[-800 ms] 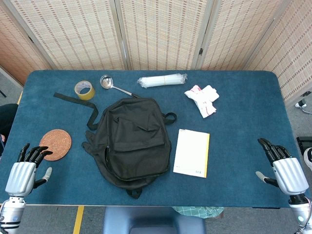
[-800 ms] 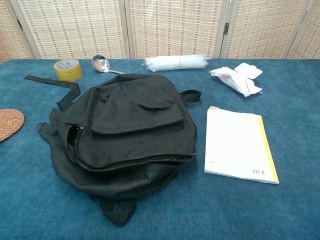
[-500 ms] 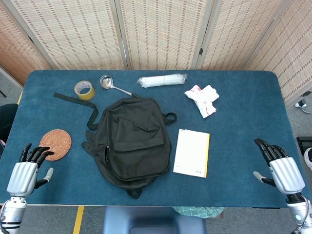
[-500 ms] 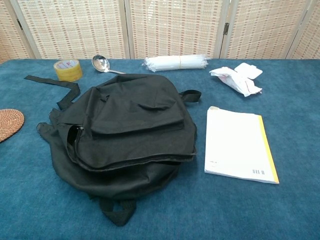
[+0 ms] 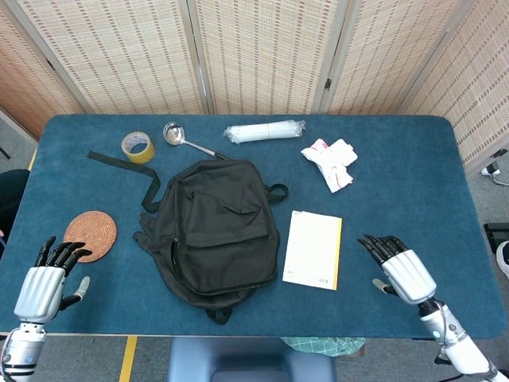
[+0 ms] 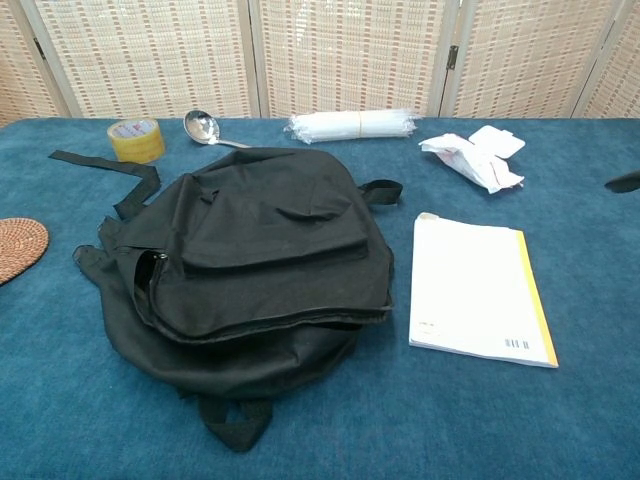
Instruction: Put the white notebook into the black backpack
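The white notebook (image 5: 312, 249) with a yellow spine lies flat on the blue table, just right of the black backpack (image 5: 213, 228); the chest view shows the notebook (image 6: 480, 288) and the backpack (image 6: 255, 260) side by side too. The backpack lies flat with its zipper partly undone on its left side. My right hand (image 5: 398, 269) hovers open to the right of the notebook, fingers spread, holding nothing. A dark fingertip (image 6: 624, 182) pokes in at the chest view's right edge. My left hand (image 5: 48, 278) is open at the table's front left corner, apart from everything.
A woven coaster (image 5: 90, 235) lies near my left hand. Along the back sit a yellow tape roll (image 5: 137, 146), a metal ladle (image 5: 183, 138), a wrapped bundle of straws (image 5: 265, 130) and a crumpled white packet (image 5: 330, 161). A black strap (image 5: 127, 168) trails from the backpack.
My right hand has moved left from the table's right edge toward the notebook. The left hand has slid slightly back toward the front edge. Objects have not moved.
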Tool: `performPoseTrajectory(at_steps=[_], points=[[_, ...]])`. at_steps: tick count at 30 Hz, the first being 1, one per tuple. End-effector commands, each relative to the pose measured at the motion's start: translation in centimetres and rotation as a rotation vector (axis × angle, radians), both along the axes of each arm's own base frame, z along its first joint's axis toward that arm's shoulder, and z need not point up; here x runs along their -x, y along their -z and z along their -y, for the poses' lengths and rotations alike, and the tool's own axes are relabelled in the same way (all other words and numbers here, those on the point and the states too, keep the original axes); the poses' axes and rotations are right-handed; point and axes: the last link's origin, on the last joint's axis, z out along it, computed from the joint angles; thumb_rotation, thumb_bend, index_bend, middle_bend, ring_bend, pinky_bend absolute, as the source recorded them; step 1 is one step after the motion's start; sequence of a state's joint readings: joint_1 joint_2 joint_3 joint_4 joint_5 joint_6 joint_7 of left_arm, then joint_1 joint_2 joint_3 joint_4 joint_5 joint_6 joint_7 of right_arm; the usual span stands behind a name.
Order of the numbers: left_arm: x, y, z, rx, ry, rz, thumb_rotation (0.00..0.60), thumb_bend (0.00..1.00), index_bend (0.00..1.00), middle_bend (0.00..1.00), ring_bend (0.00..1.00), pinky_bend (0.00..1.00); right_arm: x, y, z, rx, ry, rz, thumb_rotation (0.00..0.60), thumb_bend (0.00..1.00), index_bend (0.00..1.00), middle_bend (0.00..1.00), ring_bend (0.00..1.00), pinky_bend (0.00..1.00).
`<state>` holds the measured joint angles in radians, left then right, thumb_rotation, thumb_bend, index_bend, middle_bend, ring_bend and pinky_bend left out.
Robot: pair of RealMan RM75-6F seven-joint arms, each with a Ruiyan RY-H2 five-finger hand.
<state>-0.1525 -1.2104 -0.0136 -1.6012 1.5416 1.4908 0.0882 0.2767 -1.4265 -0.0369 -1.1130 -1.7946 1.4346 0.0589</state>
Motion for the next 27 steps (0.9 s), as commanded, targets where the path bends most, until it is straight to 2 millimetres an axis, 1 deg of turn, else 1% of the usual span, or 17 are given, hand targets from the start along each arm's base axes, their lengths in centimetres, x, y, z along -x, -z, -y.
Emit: performPoseTrajectory(at_steps=[1, 4, 7, 9, 16, 27], points=[[0.0, 0.0, 0.0, 0.001, -0.003, -0.002, 0.6, 0.44, 0.33, 0.24, 0.2, 0.0, -0.4, 2.8, 0.8, -0.063, -0.058, -0.038, 0.6, 0.16, 0.17, 0.19, 0.24, 0.27], [0.1, 0.0, 0.0, 0.004, -0.005, -0.004, 0.6, 0.44, 0.33, 0.24, 0.2, 0.0, -0.6, 4.2, 1.3, -0.077, -0.091, -0.047, 0.6, 0.19, 0.19, 0.19, 0.25, 0.27], [0.2, 0.0, 0.0, 0.005, -0.009, -0.002, 0.6, 0.44, 0.33, 0.24, 0.2, 0.0, -0.5, 5.2, 1.6, -0.085, -0.104, -0.048, 0.6, 0.29, 0.21, 0.2, 0.26, 0.27], [0.2, 0.1, 0.0, 0.006, -0.011, -0.002, 0.6, 0.44, 0.33, 0.24, 0.2, 0.0, -0.3, 5.7, 1.7, -0.086, -0.102, -0.044, 0.6, 0.34, 0.22, 0.2, 0.27, 0.27], [0.2, 0.2, 0.0, 0.014, -0.012, -0.002, 0.6, 0.44, 0.33, 0.24, 0.2, 0.0, 0.1, 6.9, 2.0, -0.086, -0.11, -0.048, 0.6, 0.36, 0.23, 0.21, 0.28, 0.27], [0.3, 0.3, 0.0, 0.024, -0.02, -0.001, 0.6, 0.44, 0.32, 0.23, 0.2, 0.0, 0.4, 8.6, 2.4, -0.112, -0.116, -0.064, 0.6, 0.36, 0.23, 0.21, 0.28, 0.27]])
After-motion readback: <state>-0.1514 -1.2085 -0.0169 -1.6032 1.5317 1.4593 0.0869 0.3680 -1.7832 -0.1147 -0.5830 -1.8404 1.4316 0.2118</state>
